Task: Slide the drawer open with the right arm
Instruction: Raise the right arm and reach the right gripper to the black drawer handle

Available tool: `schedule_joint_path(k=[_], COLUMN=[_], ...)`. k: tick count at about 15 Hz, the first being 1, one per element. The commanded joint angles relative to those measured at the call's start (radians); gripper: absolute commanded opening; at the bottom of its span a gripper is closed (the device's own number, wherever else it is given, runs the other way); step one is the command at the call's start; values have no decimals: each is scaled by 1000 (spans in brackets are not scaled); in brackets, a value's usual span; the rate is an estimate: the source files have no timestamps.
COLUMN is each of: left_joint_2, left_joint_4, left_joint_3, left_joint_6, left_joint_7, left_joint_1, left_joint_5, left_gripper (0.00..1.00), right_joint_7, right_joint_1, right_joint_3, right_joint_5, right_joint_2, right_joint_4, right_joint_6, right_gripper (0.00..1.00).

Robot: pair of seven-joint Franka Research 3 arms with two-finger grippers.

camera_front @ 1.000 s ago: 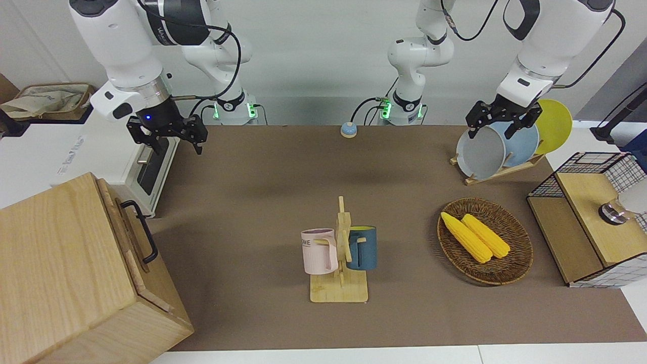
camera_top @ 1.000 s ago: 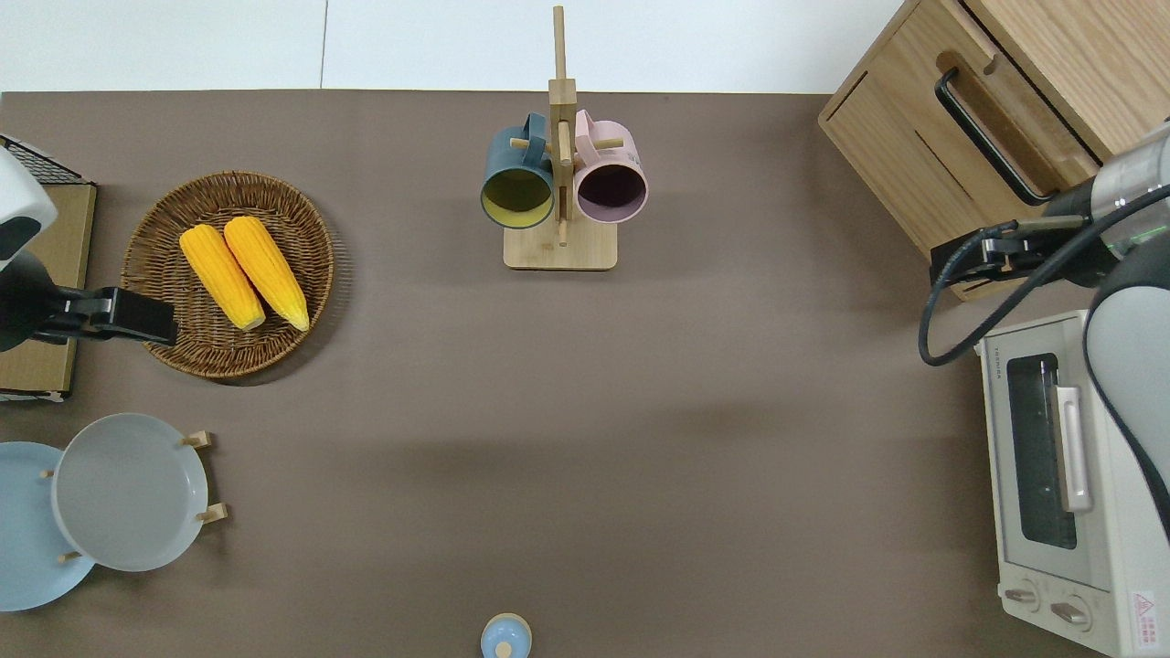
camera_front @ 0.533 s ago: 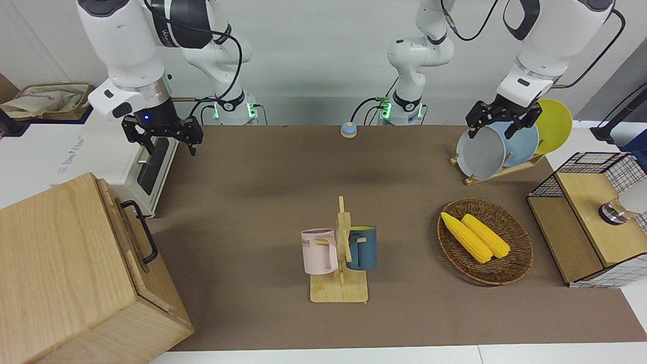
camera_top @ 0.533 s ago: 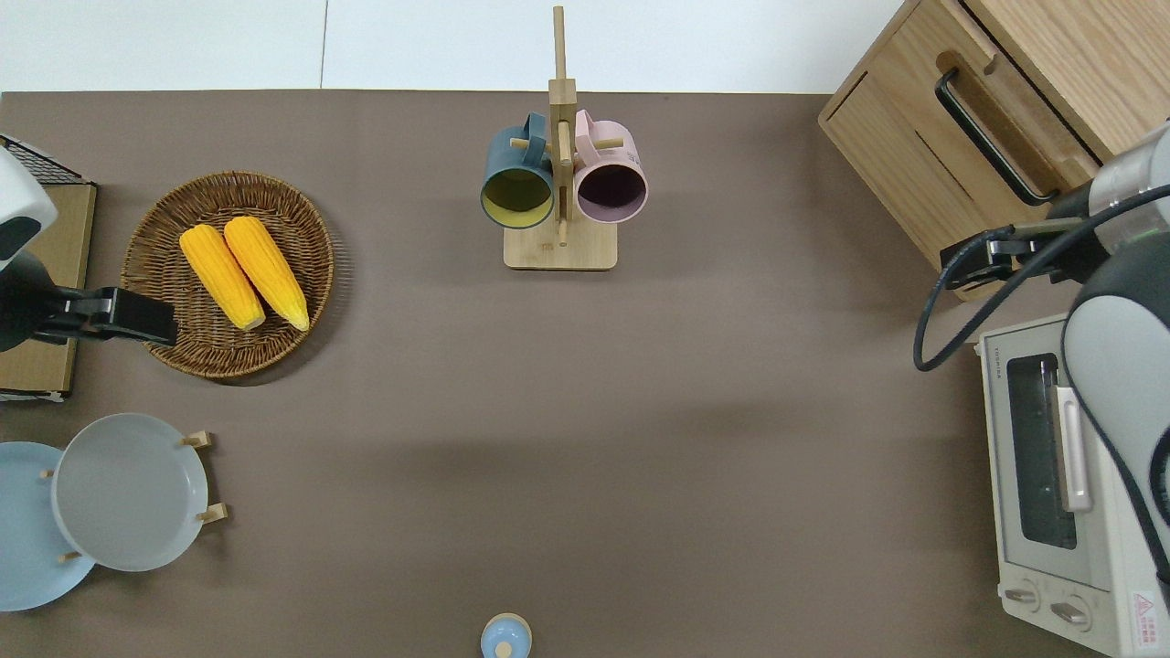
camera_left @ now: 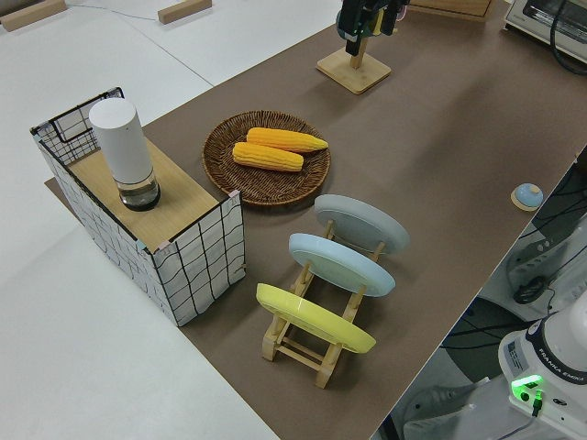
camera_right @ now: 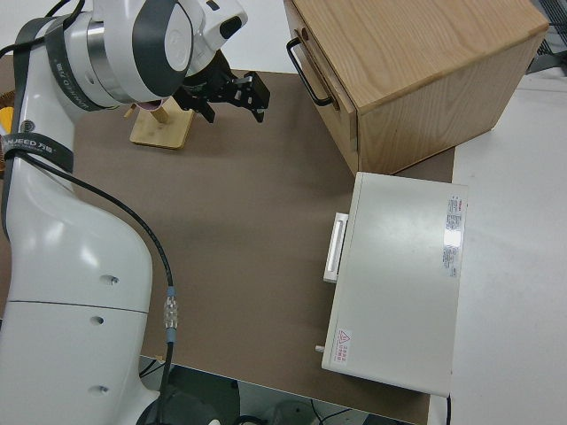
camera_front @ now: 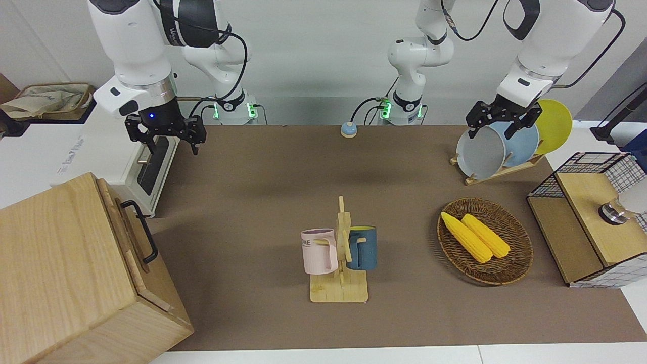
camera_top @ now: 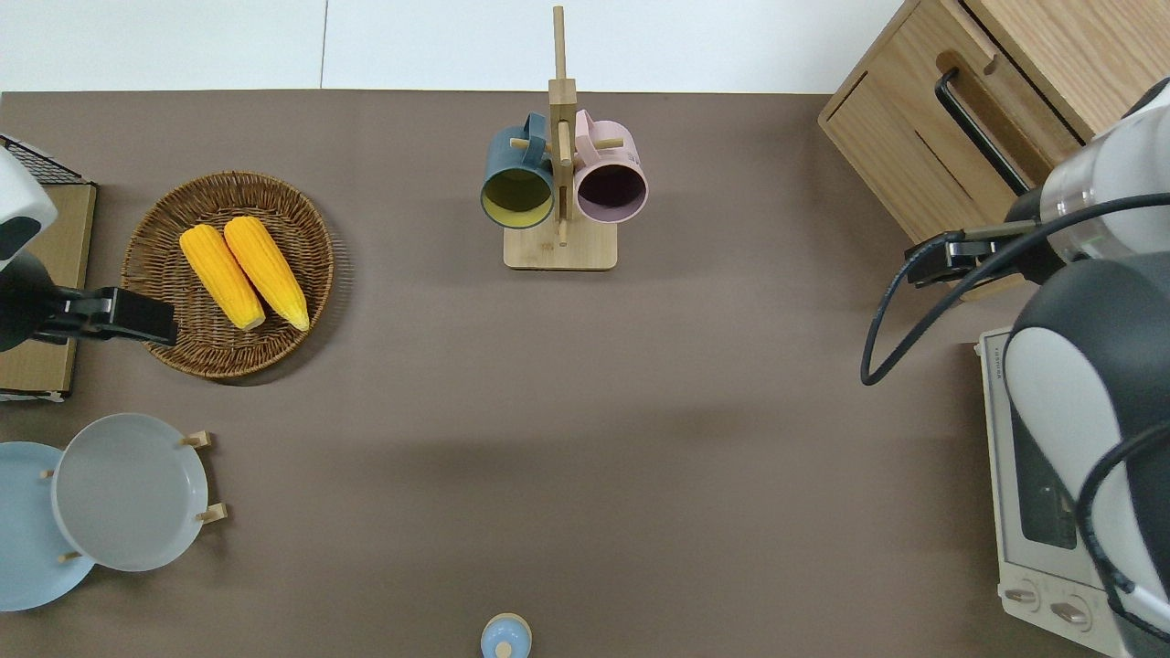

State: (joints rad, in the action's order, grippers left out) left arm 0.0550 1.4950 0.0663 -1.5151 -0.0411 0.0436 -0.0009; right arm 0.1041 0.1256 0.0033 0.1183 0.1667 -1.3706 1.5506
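Note:
The drawer [camera_front: 132, 233] fills the top of a big pale wooden box [camera_front: 65, 273] at the right arm's end of the table, farther from the robots than the toaster oven. Its black bar handle [camera_top: 983, 132] faces the table's middle, and nothing touches it. My right gripper [camera_front: 173, 145] hangs open and empty, blue light lit at its wrist. Seen from overhead, the right gripper [camera_top: 937, 260] is over the table by the box's corner nearest the robots, short of the handle. The left gripper [camera_front: 498, 129] is parked and open.
A white toaster oven [camera_front: 151, 169] stands beside the box, nearer to the robots. A mug rack [camera_front: 339, 258] with two mugs is mid-table. A corn basket [camera_front: 485, 240], a plate rack [camera_front: 498, 146] and a wire-mesh cabinet [camera_front: 591, 222] are toward the left arm's end.
The right gripper has shifted slightly toward the table's middle, and the right arm's upper links have swung in over the toaster oven. The drawer and the left arm have not moved.

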Motion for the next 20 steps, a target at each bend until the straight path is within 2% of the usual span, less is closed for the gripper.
schedule_joint_path(k=[1,3,5,6,8,9,11,16,20], left_joint_2=[-4,-4,-3,-4,-4,-4,-4,-4,-4], left_joint_4=[-10,-10,-9,-9,-9,-10,-9,-9,-10], left_joint_3=[0,0,0,0,0,0,0,0,0], left_joint_6=[18,18,18,18,18,18,18,18,18], left_joint_7=[10,10,10,10,10,10,10,10,10], left_joint_1=[-7,-7,-7,-7,-7,-7,-7,-7,-7], left_joint_5=[18,18,18,18,18,18,18,18,18], left_gripper=[993,993,993,993,993,993,993,993,993], right_joint_7=[28,64,113,126,131,131,131,178,221], right_joint_1=[54,87,103,108,129,161,186,190,175], right_joint_3=[9,30,88,122,156,159,170,173,164], right_joint_5=[108,211,337,401,545,626,780,1140,1349], right_joint_2=[8,10,10,14,20,30,49,97,163], right_joint_4=[16,16,5,-5,-56,-82,-131,-278,-301], right_joint_6=[-4,-4,-4,-4,-3,9,26,161,215], right_gripper=[983,983,983,983,983,983,983,983,983])
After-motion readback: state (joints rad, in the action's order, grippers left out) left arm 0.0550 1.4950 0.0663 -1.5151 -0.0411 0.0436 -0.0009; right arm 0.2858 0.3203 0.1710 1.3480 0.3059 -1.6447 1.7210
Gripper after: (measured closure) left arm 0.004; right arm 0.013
